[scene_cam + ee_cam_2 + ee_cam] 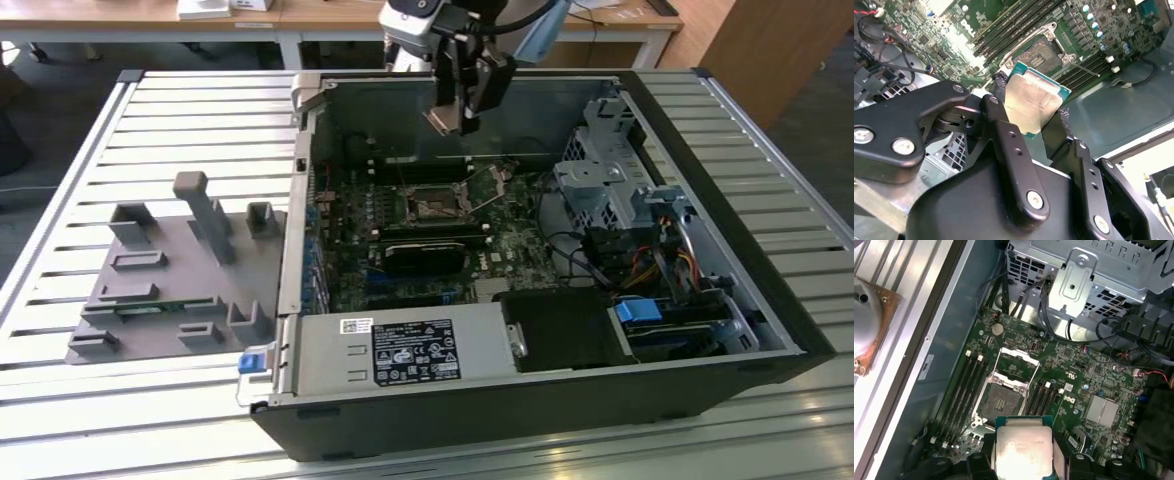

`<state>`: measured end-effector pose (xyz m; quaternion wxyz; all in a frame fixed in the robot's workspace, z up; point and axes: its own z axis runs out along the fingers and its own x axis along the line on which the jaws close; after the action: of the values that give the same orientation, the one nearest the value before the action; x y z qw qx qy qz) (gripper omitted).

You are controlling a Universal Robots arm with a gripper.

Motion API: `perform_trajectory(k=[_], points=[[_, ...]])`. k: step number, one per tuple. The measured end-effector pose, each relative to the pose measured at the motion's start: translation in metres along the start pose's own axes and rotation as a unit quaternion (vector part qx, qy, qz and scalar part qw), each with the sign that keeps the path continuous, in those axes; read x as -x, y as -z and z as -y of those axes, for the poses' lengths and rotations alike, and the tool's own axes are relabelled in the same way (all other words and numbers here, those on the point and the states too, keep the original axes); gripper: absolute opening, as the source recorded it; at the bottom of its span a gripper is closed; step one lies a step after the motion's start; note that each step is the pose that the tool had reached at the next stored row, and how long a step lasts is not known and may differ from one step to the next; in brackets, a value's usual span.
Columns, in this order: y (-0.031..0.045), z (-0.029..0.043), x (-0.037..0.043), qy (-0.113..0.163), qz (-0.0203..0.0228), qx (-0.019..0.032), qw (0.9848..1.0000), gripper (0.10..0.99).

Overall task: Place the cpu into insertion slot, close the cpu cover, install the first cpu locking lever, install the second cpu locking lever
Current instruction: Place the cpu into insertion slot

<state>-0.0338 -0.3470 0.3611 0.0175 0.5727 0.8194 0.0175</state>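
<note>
My gripper (457, 118) hangs over the open computer case, shut on the cpu (446, 120), a small square chip with a silvery top. In both wrist views the cpu (1031, 102) (1021, 450) sits pinched by two opposite edges between the black fingers (1004, 125). Below it lies the bare insertion slot (999, 401) (1043, 52) (435, 207) on the green motherboard. The cpu cover (1019, 354) stands swung open at the slot's right edge in the exterior view. A thin locking lever (1085, 67) sticks up beside the slot. The chip is well above the board, touching nothing else.
A metal drive cage (614, 190) with cables fills the case's side at the exterior view's right. A long black card (427, 255) lies just in front of the slot, a power supply (400, 350) nearer still. A grey fixture tray (174, 270) rests on the slatted table.
</note>
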Motion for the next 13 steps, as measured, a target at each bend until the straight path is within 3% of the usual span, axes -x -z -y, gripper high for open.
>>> perform_trajectory(k=[6, 13], points=[[-0.0003, 0.0, -0.0001, -0.033, 0.0017, -0.0003, 0.9995, 0.537], [-0.0013, 0.0, -0.0001, -0.071, 0.0035, -0.0007, 0.9975, 0.537]])
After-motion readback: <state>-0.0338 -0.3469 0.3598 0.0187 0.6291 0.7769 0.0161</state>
